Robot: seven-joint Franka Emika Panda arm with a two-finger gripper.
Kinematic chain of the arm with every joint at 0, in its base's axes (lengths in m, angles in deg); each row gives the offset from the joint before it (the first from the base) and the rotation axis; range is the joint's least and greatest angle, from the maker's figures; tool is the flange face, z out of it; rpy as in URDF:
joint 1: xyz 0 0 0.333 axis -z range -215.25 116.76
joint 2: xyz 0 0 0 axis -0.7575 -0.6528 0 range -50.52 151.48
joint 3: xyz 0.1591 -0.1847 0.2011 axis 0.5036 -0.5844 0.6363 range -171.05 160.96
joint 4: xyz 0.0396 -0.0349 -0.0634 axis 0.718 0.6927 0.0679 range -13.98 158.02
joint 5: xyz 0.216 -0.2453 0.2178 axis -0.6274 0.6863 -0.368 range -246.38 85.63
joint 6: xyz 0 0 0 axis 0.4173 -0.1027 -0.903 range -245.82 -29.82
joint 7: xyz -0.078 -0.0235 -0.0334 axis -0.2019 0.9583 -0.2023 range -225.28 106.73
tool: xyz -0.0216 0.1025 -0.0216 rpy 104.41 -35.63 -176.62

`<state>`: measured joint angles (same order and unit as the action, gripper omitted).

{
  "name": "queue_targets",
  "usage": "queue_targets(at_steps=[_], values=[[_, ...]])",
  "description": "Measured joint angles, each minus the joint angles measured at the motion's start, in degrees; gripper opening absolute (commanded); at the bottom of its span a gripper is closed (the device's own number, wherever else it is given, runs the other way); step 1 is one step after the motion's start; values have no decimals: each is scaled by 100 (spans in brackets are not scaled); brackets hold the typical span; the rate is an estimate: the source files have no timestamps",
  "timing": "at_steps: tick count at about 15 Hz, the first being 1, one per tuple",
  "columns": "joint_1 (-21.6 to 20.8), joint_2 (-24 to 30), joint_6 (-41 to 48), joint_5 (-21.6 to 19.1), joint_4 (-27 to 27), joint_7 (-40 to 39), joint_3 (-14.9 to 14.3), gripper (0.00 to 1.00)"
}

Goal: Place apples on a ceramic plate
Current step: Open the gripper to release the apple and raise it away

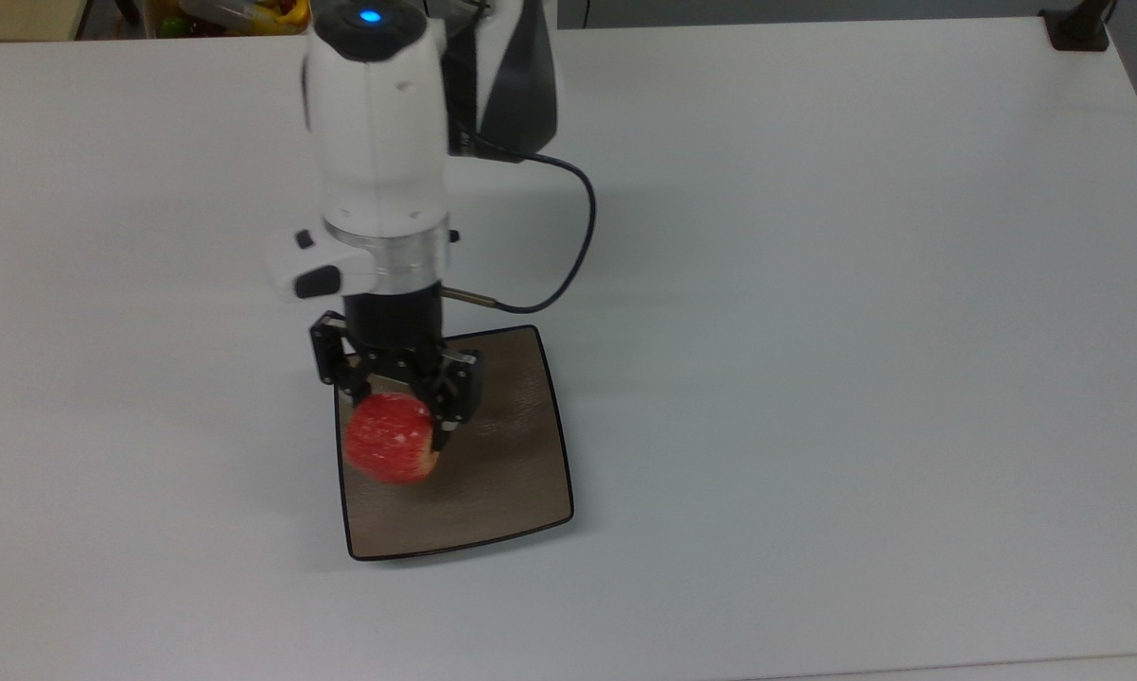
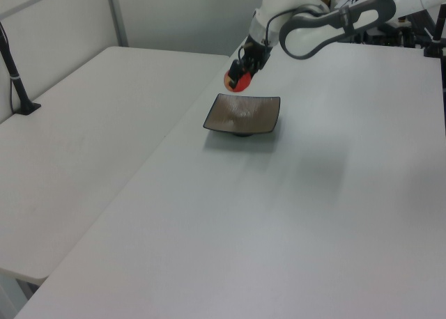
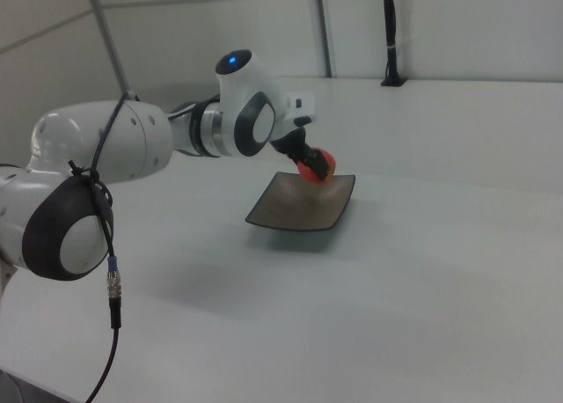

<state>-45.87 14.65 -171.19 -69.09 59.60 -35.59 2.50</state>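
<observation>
While the apple (image 1: 389, 451) hangs above the ceramic plate (image 1: 512, 473), the drop itself is not yet done.
Clamped between the fingers of the gripper (image 1: 400, 407), the fruit sits over the plate's left part in the top view — just inside the black rim, so a small shift right in the top view would centre it before lowering and release. Bare white table (image 1: 814, 331) lies all around the plate, giving free room on every side — judged from the left view and right view too.
</observation>
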Motion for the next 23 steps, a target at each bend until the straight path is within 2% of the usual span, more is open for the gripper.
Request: queue_targets(at_steps=[1,2,3,10,14,19,23], values=[[-52,0,47,67,66,1,2,77],[-101,0,112,117,124,2,4,93],[-137,0,177,143,164,2,4,100],[-141,25,310,163,196,1,4,100],[-144,183,808,163,195,1,74,100],[-292,930,2284,163,344,1,184,100],[-489,1836,3300,163,1042,-493,191,100]])
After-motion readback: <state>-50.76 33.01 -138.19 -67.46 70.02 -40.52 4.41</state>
